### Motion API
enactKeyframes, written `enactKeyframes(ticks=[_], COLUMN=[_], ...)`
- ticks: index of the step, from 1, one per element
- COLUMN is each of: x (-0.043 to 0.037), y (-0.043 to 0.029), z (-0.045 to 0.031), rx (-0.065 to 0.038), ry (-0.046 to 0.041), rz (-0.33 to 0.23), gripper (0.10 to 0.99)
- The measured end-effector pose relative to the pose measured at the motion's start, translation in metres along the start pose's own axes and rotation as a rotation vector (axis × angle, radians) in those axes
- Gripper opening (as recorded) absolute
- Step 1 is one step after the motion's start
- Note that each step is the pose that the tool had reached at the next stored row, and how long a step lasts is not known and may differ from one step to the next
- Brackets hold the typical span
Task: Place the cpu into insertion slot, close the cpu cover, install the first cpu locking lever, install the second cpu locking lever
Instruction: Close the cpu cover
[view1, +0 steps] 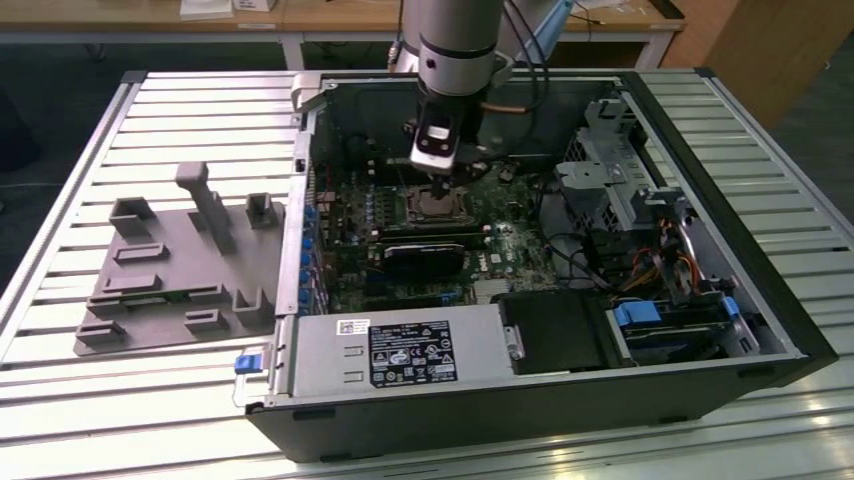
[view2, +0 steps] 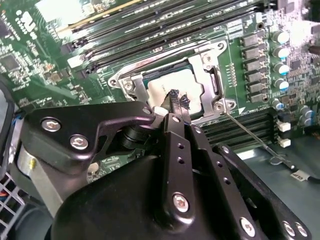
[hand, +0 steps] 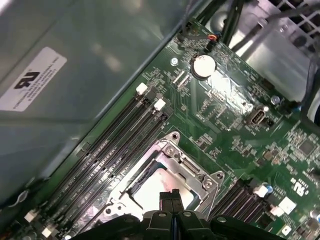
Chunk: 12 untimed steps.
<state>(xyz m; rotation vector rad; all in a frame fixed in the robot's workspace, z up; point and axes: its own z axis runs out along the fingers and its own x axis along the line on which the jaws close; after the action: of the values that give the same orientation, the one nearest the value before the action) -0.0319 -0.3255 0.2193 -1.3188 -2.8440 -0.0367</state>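
Hand (view2: 178, 101), fingers pressed together and gripping nothing, stands directly above the cpu (view2: 172, 83), seated within the cpu cover (view2: 207, 64) window.

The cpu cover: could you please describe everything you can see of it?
The cpu cover is a thin, silvery metal frame with a square window, apparently lying flat on the green board. The pale metal top of the cpu shows through the window. The gripper, tips pressed together, is over that window; whether it touches the cover cannot be told.
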Motion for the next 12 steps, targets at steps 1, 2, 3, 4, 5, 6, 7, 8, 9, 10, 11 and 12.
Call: enactKeyframes(ticks=[1,2,3,4,5,6,7,8,9,10,11,12], x=[0.0000,0.0000,0.0000,-0.0001,-0.0001,-0.0001,0.0000,0.0000,0.0000,0.0000,0.0000,0.0000], y=[0.0000,0.0000,0.0000,0.0000,0.0000,0.0000,0.0000,0.0000,-0.0001,-0.0001,0.0000,0.0000], z=[0.0000,0.0001,0.0001,0.0002,0.0002,0.0002,0.0002,0.0002,0.0003,0.0003,0.0003,0.0004], rx=[-0.003,-0.005,-0.007,-0.009,-0.009,-0.009,-0.009,-0.009,-0.009,-0.009,-0.008,-0.008], ry=[-0.0022,-0.0042,-0.0059,-0.0068,-0.0071,-0.0071,-0.0069,-0.0066,-0.0062,-0.0059,-0.0055,-0.0050], rz=[-0.010,-0.019,-0.030,-0.045,-0.059,-0.074,-0.088,-0.104,-0.120,-0.137,-0.154,-0.173], gripper=[0.102,0.102,0.102,0.102,0.102,0.102,0.102,0.102,0.102,0.102,0.102,0.102])
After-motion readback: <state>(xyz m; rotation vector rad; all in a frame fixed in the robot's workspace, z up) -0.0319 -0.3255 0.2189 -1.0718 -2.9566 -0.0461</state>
